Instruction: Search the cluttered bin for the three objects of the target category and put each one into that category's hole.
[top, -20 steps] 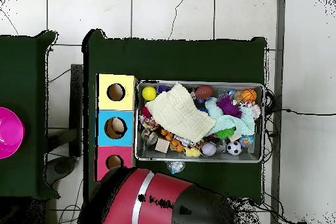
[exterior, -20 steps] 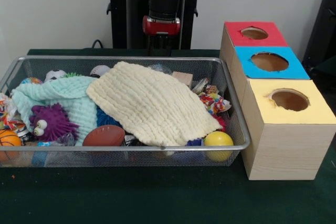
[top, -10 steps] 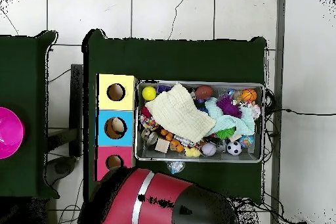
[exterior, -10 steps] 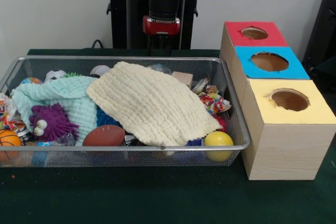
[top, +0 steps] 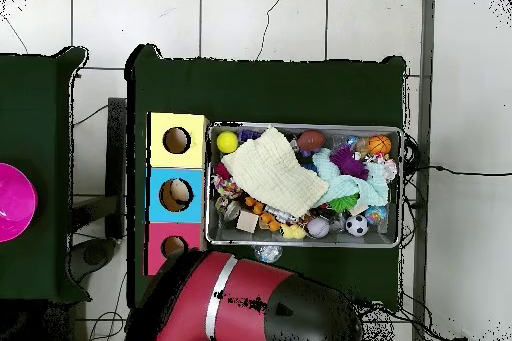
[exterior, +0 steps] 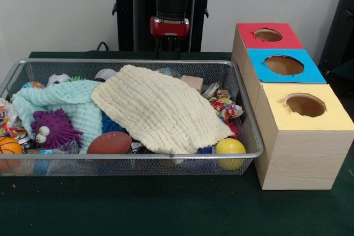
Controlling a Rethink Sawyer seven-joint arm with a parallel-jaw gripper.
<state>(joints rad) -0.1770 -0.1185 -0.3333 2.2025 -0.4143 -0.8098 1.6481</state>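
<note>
A: What is the gripper (exterior: pixel 167 53) doing?
B: It hangs behind the bin's (exterior: pixel 133 155) far rim; its fingers are spread wide.

A: And the crinkly plastic lumps?
B: One (top: pixel 267 254) lies on the green table (top: pixel 270 92) just outside the wire-mesh bin, near the robot. A waffle-textured cream cloth (exterior: pixel 160 109) drapes over the toys, beside a mint cloth (exterior: pixel 66 103), a spiky purple toy (exterior: pixel 53 128) and a smooth yellow ball (exterior: pixel 230 147).

A: The surroundings?
B: Three wooden boxes (exterior: pixel 293 109) with round holes; white tiled floor (top: pixel 260 17).

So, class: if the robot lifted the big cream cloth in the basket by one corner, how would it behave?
The cream cloth would probably hang limp, since it drapes over the toys beneath. It looks thin and quilted, so likely light. Being wide, it may drag the yellow ball or other toys as it rises.
</note>
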